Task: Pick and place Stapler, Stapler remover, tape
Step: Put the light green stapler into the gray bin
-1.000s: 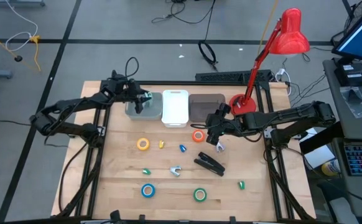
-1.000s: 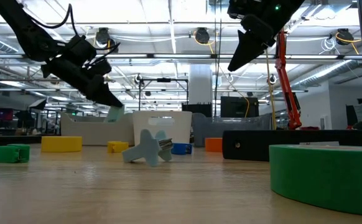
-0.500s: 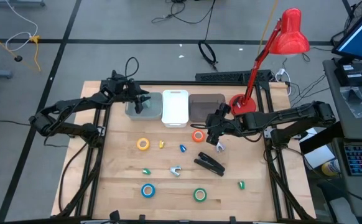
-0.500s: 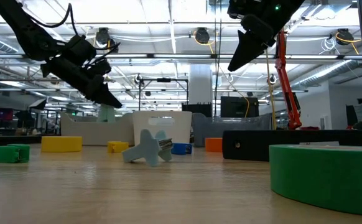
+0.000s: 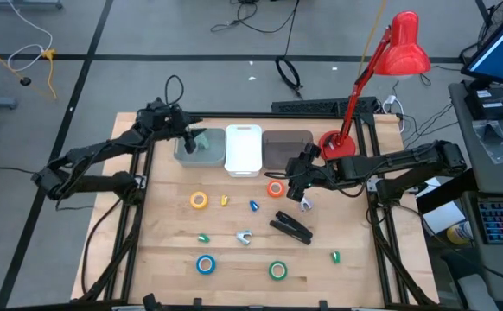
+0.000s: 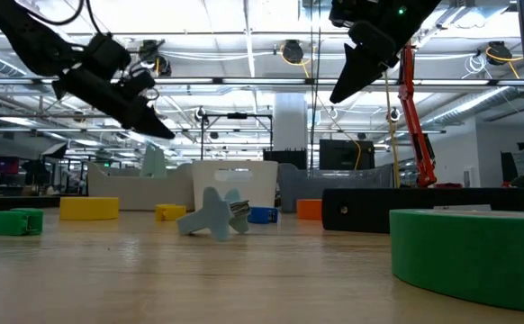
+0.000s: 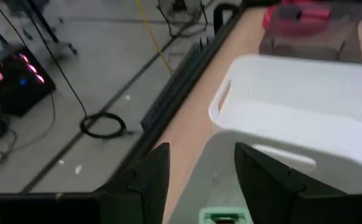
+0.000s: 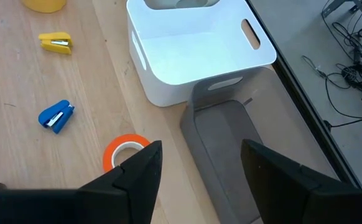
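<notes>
The left gripper (image 5: 188, 138) hangs over the far-left grey bin (image 5: 185, 155), its fingers (image 7: 150, 180) spread apart and holding nothing; a small green staple remover (image 7: 219, 217) lies in that bin right under them. Next to the grey bin, to its right, stands a white bin (image 5: 243, 149), and right of that a dark bin (image 5: 287, 149), all three in a row along the far edge of the table (image 5: 165, 259). The right gripper (image 5: 300, 192) hovers above the table in front of the dark bin, its fingers (image 8: 137, 171) also apart and empty, just beside the orange tape (image 5: 275, 189). The stapler (image 5: 292, 228) lies flat on the wood nearer than that gripper, slanted, a little right of centre. The yellow tape (image 5: 199, 200) sits left of the orange one, with a small yellow stapler (image 5: 224, 200) and a small blue one (image 5: 254, 206) between them. Toward the near edge rest the blue tape (image 5: 205, 264) and the green tape (image 5: 277, 270), well apart from each other, and a pale grey remover (image 5: 244, 237) lies between the two rows. Two more small green pieces lie on the table, one left (image 5: 203, 238) and one near right (image 5: 334, 256). A red desk lamp (image 5: 388, 60) stands at the far right corner.
</notes>
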You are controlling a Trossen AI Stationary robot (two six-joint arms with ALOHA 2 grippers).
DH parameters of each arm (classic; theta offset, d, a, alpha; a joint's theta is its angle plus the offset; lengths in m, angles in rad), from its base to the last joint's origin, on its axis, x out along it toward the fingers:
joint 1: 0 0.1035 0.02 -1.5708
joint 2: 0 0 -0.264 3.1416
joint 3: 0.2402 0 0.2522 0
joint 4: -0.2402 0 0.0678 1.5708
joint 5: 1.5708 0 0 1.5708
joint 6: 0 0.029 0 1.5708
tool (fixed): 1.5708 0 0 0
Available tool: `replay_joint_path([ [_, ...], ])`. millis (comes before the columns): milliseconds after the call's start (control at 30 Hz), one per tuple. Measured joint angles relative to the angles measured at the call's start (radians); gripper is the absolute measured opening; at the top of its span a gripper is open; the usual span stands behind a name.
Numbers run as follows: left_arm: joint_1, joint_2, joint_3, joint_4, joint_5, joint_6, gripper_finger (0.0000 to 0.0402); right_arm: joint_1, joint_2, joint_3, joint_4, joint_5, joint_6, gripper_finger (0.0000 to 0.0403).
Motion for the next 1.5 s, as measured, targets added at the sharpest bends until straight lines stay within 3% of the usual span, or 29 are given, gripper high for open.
replay_joint_path([
  [200,-0.023,-0.103,0.005,-0.019,-0.022,-0.049,0.0186,0.0,0.0,0.0,0.0,0.0,0.0,0.021],
  [467,-0.152,-0.1,0.241,-0.459,-0.296,-0.006,0.0186,-0.003,0.0,0.0,-0.003,0.005,0.0,0.021],
  [933,-0.244,-0.038,0.457,-0.826,-0.529,-0.089,0.0186,-0.015,0.0,0.0,-0.008,0.004,-0.001,0.021],
  [1167,-0.32,-0.021,0.476,-0.864,-0.5,-0.196,0.0186,-0.015,0.0,0.0,-0.007,0.005,-0.049,0.021],
  [1500,-0.371,0.138,0.475,-0.837,-0.35,-0.586,0.0186,-0.022,0.0,0.0,0.001,0.004,-0.06,0.021],
])
